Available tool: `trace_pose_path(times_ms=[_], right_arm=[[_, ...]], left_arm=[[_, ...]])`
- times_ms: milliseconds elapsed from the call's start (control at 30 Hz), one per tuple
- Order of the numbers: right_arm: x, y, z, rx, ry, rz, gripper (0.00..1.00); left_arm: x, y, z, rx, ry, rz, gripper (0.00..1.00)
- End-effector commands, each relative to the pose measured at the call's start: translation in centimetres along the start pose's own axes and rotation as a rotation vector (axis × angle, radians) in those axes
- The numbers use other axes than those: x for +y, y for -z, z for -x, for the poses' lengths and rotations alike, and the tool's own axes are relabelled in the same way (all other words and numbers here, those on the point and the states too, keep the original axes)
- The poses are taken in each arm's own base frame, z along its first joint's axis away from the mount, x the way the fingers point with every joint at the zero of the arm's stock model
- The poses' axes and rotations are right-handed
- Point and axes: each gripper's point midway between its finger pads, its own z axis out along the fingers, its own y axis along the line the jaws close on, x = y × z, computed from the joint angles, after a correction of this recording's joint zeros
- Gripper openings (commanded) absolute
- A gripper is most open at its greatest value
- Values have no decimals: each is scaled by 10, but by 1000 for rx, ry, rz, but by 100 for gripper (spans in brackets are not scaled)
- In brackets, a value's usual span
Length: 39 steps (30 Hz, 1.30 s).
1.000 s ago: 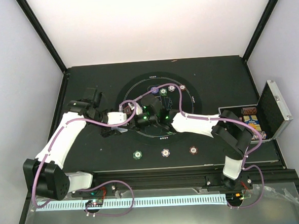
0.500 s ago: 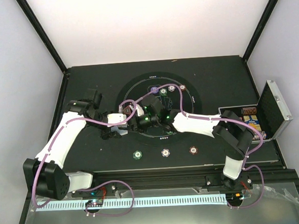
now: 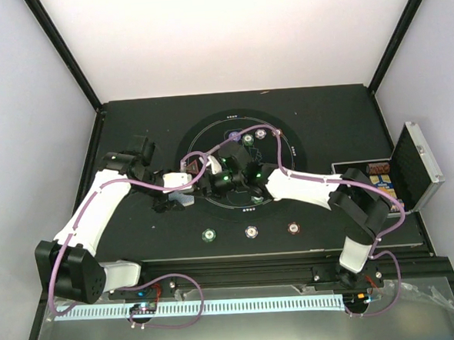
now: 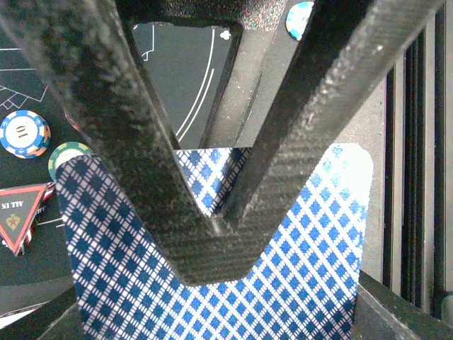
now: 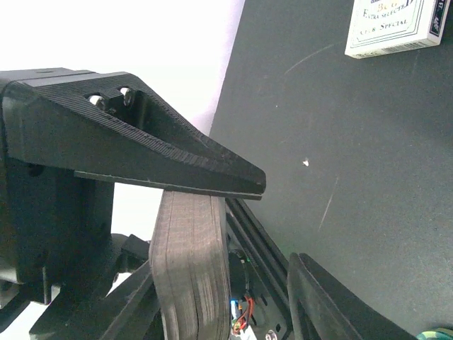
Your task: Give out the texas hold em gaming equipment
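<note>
**Card transfer at mid-counter**

Top view: the left claw (image 3: pixel 181 196) and right claw (image 3: pixel 214 181) meet at the middle of the counter (image 3: pixel 131 122). The right arm has swung slightly to the right, and its elbow now screens part of the case (image 3: pixel 416 166) at the right edge. Three chips (image 3: pixel 251 232) line the near edge. Open room lies toward the far corners.

Left wrist: the left claw (image 4: pixel 212 227) holds the playing cards (image 4: pixel 297 248), with the red triangle (image 4: pixel 20 216) nearby.

Right wrist: the right claw (image 5: pixel 277 223) has its jaws parted around the edge of the playing cards (image 5: pixel 191 269) and grips nothing. It is probably about to pull a card for dealing.

Open silver-edged case (image 3: pixel 416 166), far right
</note>
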Motion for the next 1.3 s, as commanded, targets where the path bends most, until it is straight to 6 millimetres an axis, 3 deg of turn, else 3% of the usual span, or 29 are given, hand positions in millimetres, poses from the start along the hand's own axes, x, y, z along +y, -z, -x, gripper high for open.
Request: trace_pose_path(times_ms=[0, 133, 200, 300, 467, 867, 1067, 1267], right_arm=[[-42, 14, 2, -21, -68, -137, 45], [-43, 16, 1, -21, -71, -139, 44], [-39, 15, 1, -18, -68, -118, 48], [-23, 9, 0, -7, -65, -36, 56], [-1, -6, 0, 7, -71, 76, 59], [-2, -33, -2, 66, -84, 119, 62], [-15, -38, -3, 73, -103, 87, 63], [-66, -26, -6, 63, -117, -78, 54]], left_arm=[[-4, 7, 3, 2, 5, -17, 2], [-2, 5, -1, 15, 4, -7, 2], [-1, 4, -1, 14, 5, -2, 1], [-2, 4, 2, -3, 1, -11, 2], [-2, 2, 3, -8, 14, -37, 2], [-1, -5, -3, 19, 26, -60, 1], [0, -7, -6, 30, 35, -72, 2], [-1, -5, -11, 64, 35, -68, 1]])
